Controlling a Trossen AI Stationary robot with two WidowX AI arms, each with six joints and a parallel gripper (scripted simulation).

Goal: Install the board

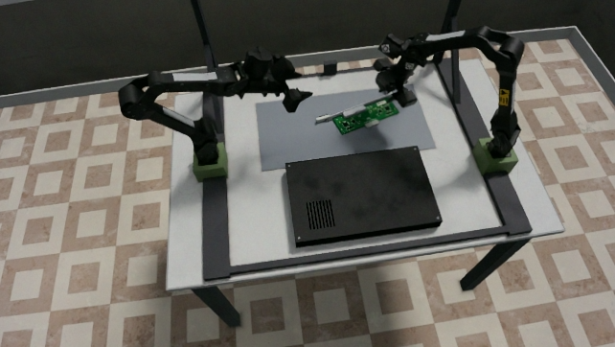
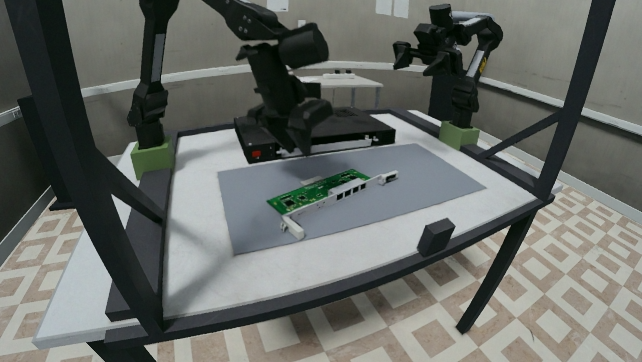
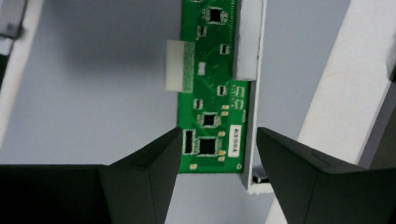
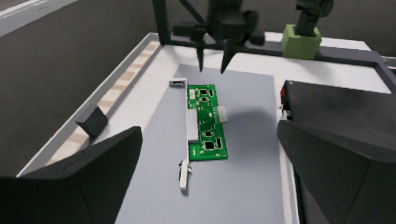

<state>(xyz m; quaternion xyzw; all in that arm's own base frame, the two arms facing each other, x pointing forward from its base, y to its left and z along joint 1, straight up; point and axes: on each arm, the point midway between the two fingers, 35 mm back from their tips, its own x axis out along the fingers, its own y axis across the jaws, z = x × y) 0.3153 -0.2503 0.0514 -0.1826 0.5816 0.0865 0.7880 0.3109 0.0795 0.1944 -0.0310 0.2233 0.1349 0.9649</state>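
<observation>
"Checkered tiles cover the floor [image 1: 96, 240] [image 2: 400, 310] around the white table [image 1: 254, 230] [image 2: 200, 295] [image 3: 325, 95] [image 4: 250, 62]; where is the board [image 1: 375, 117] [image 2: 320, 191] [image 3: 212, 100] [image 4: 207, 120]?"

"On the gray mat [image 1: 287, 139] [image 2: 410, 160] [image 3: 110, 110] [image 4: 250, 190], outside the black case [image 1: 359, 192] [image 2: 350, 125] [image 4: 340, 110]; its green face is up, with dark square chips, a small white label and a pale connector along one long edge."

"And the other long edge?"

"A slim whitish panel [image 2: 347, 188] [image 3: 254, 110] [image 4: 187, 112] with a row of dark ports; the handle [image 2: 295, 229] [image 3: 260, 188] [image 4: 173, 79] at the left arm's end points straight out; the other handle [image 1: 323, 118] [image 2: 388, 174] [image 4: 184, 176] lies about in line with it."

"What about the grippers?"

"The left gripper [image 1: 399, 96] [image 2: 298, 150] [image 3: 219, 134] [image 4: 209, 73] is partway open above the board's end, gripping nothing; the right gripper [image 1: 306, 84] [image 2: 410, 70] [image 4: 210, 130] is wide open, up beyond the opposite end, holding nothing."
</observation>
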